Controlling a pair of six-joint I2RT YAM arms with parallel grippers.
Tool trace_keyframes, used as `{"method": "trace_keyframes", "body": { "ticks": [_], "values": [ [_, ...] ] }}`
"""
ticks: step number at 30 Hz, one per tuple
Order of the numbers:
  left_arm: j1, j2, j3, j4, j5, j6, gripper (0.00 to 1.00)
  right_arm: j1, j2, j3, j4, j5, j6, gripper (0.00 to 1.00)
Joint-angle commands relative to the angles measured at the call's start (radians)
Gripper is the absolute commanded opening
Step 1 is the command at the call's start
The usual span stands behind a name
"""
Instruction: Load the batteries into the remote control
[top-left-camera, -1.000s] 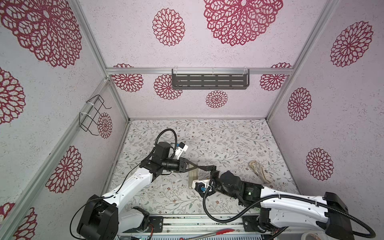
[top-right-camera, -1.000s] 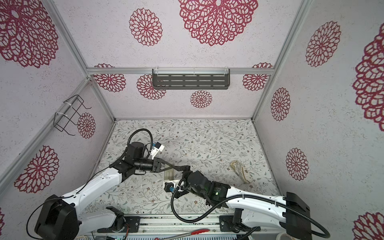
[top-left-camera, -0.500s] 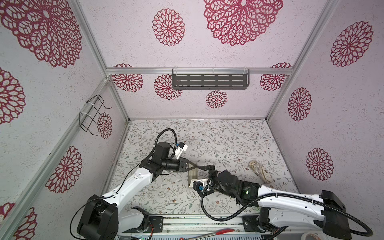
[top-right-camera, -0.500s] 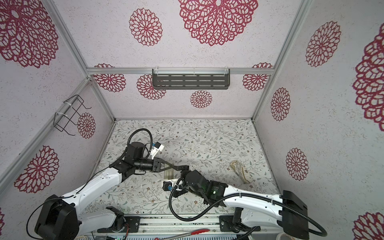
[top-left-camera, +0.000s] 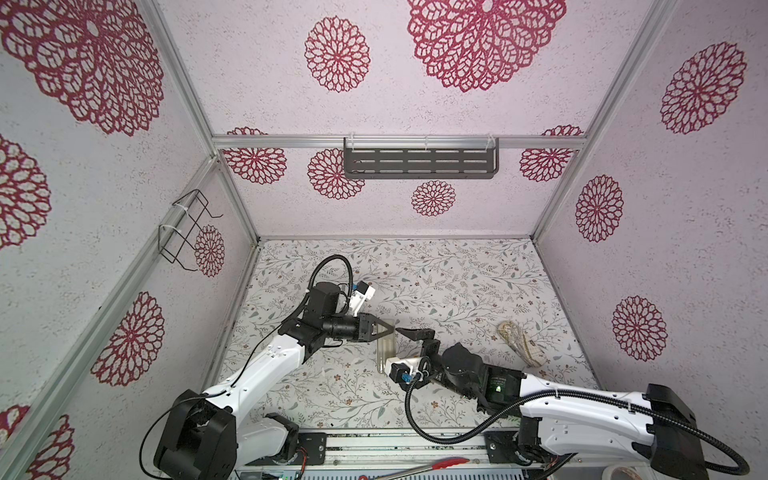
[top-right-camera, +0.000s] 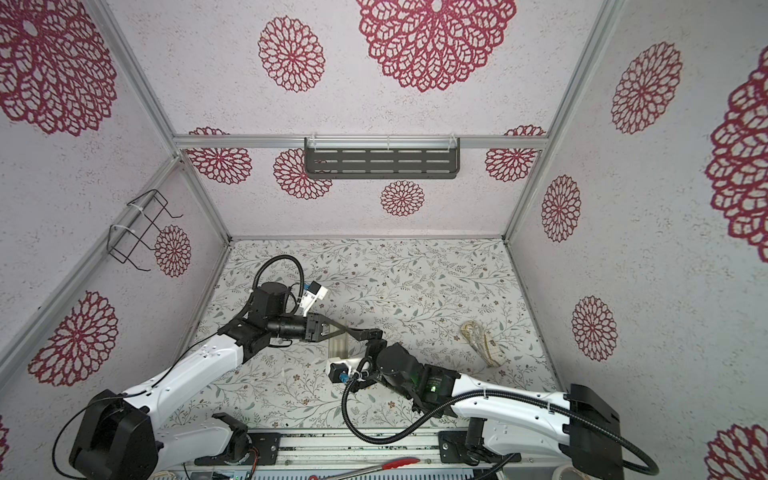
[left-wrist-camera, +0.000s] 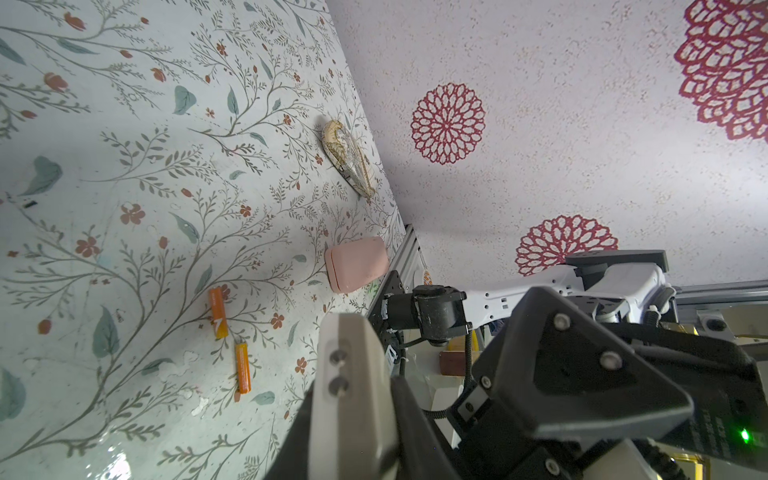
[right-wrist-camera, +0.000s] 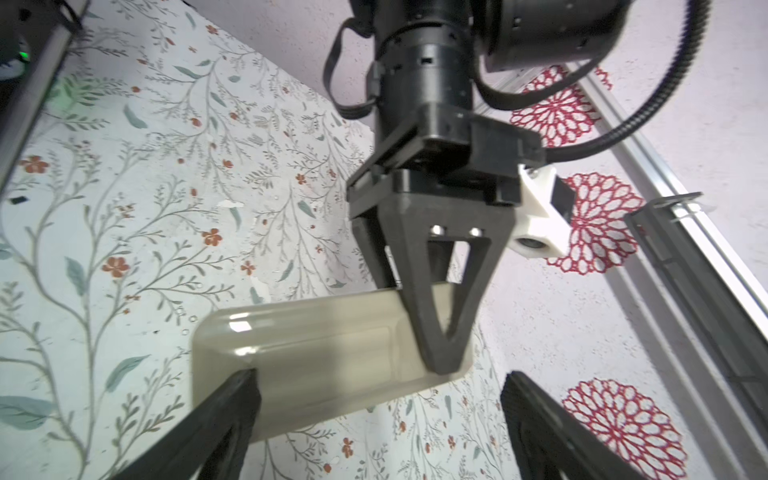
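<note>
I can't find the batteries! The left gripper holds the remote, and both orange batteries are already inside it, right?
Not inside. The left gripper does hold the remote, but both orange batteries lie loose on the table, apart from it, as the left wrist view shows.

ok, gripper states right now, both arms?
Left gripper: shut on the remote control, at one end.
Right gripper: open, jaws flanking the remote control.
</note>
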Motion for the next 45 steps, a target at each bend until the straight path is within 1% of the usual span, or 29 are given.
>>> {"method": "trace_keyframes", "body": {
  "ticks": [1, 6, 9, 13, 15, 17, 20, 34, 39, 45],
  "values": [
    [-0.006, -0.006, 0.012, -0.02, 0.046, 0.003, 0.0, -0.007, -0.043, 0.0, 0.095, 0.076, -0.027, 0.95],
    [-0.004, -0.003, 0.012, -0.021, 0.047, 0.004, 0.0, -0.003, -0.061, -0.004, 0.085, 0.04, -0.02, 0.95],
    [-0.002, -0.004, 0.012, -0.023, 0.047, 0.005, 0.0, -0.003, -0.072, 0.009, 0.03, -0.022, 0.005, 0.96],
    [0.001, -0.004, 0.014, -0.026, 0.051, 0.009, 0.0, -0.004, -0.074, 0.047, -0.079, -0.134, 0.066, 0.97],
    [0.001, -0.004, 0.017, -0.031, 0.054, 0.014, 0.0, -0.004, -0.054, 0.069, -0.122, -0.16, 0.084, 0.97],
    [0.0, -0.007, 0.016, -0.035, 0.057, 0.015, 0.0, -0.003, -0.028, 0.078, -0.139, -0.152, 0.087, 0.97],
    [0.001, -0.01, 0.015, -0.035, 0.057, 0.016, 0.0, -0.004, -0.01, 0.076, -0.12, -0.127, 0.078, 0.97],
    [0.001, 0.004, 0.017, -0.027, 0.068, 0.014, 0.0, -0.011, 0.038, 0.086, -0.082, -0.111, 0.062, 0.97],
    [0.001, 0.001, 0.015, -0.025, 0.068, 0.012, 0.0, -0.012, 0.053, 0.086, -0.073, -0.06, 0.046, 0.97],
    [0.001, 0.0, 0.014, -0.026, 0.066, 0.01, 0.0, -0.012, 0.038, 0.067, -0.018, 0.011, 0.023, 0.96]
  ]
}}
